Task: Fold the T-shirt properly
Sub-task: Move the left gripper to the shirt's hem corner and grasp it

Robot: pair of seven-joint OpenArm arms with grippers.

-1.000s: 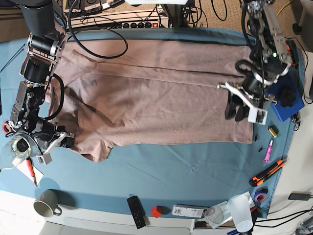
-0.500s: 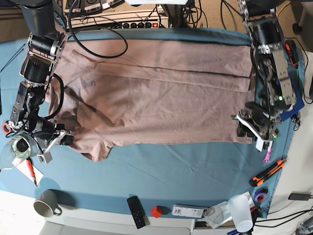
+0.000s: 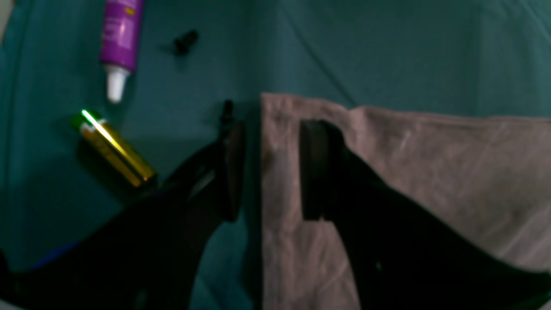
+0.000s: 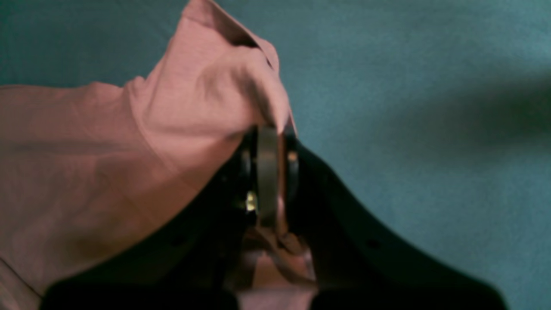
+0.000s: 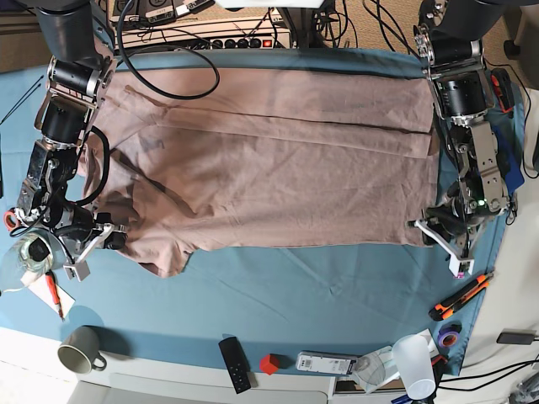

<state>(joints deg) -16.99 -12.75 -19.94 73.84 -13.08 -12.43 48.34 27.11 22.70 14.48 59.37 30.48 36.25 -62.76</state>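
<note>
Your left gripper (image 3: 267,168), fingers spread, straddled the T-shirt (image 5: 269,160) hem corner beside a battery (image 3: 114,148) and purple tube (image 3: 120,36); your right gripper (image 4: 269,172) pinched the wrinkled sleeve.

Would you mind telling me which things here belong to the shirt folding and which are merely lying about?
Part of the job:
T-shirt
right gripper, shut on the shirt's edge
left gripper, open astride the shirt's corner

Lying about:
purple tube
battery
mug
remote
orange knife
plastic cup

Right pincer (image 4: 269,172) clamped on T-shirt (image 4: 129,163) fold — blue cloth (image 4: 409,107) beneath.
</note>
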